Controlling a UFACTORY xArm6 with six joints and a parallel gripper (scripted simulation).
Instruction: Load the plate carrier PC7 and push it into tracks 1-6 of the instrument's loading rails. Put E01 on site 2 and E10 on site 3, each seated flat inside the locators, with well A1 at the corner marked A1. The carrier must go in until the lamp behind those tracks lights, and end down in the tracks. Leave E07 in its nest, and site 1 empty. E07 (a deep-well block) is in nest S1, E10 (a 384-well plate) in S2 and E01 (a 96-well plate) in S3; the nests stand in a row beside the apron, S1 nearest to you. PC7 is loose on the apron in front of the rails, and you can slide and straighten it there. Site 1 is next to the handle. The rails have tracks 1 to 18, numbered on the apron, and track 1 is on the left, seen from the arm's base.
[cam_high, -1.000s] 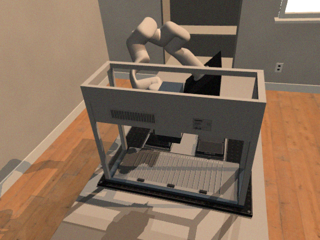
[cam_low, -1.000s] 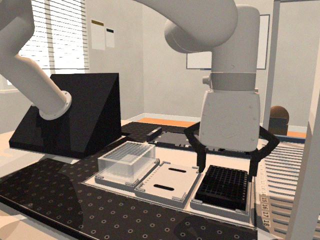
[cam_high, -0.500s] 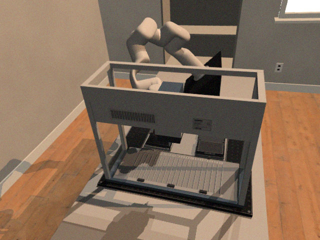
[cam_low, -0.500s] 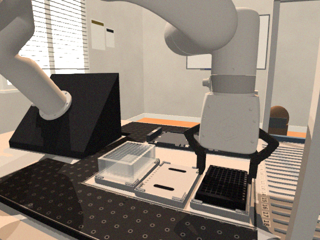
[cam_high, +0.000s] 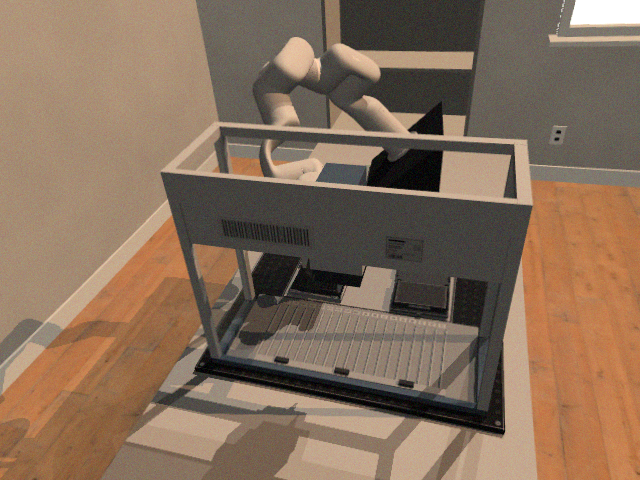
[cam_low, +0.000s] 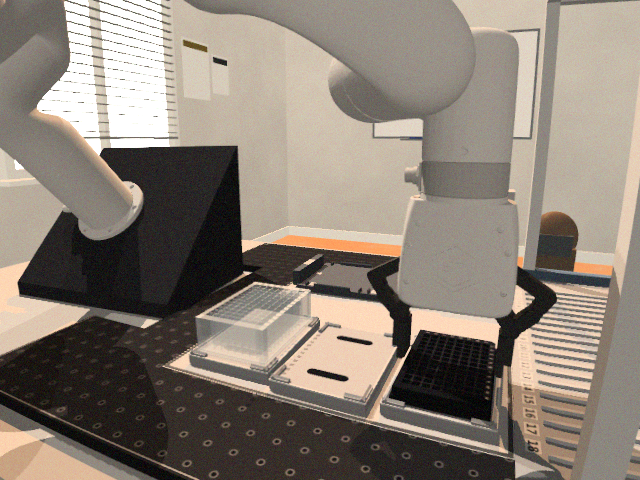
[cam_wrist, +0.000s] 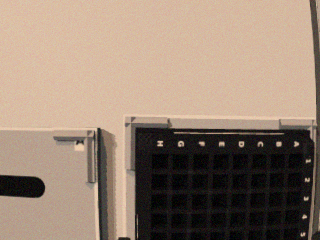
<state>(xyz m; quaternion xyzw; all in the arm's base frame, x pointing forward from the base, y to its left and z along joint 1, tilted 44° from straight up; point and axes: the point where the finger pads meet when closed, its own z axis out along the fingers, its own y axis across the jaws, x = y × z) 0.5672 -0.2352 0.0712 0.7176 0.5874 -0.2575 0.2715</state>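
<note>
From the top, the arm (cam_high: 330, 77) bends down behind the instrument frame (cam_high: 346, 217); below the frame's front panel the rails (cam_high: 356, 341) show, and beyond them PC7 (cam_high: 330, 286) lies dark on the apron, with a dark plate (cam_high: 419, 295) on it to the right; which plate cannot be told. From the exterior, the gripper (cam_low: 448, 351) hangs straight down over E01 (cam_low: 444, 374), the black 96-well plate in its nest (cam_low: 436, 417) nearest the rails; its fingers (cam_low: 401, 330) stand wide apart, one on each side of the plate's far end, holding nothing. The middle nest (cam_low: 336, 369) shows two dark slots, and E07 (cam_low: 255, 322), the clear deep-well block, sits in the nest on the left. PC7 lies behind the nests, its handle (cam_low: 308, 269) toward the black base block (cam_low: 155, 232). In the wrist view, E01 fills the lower right, its column letters H to A along the top edge, with the slotted nest's corner at lower left
</note>
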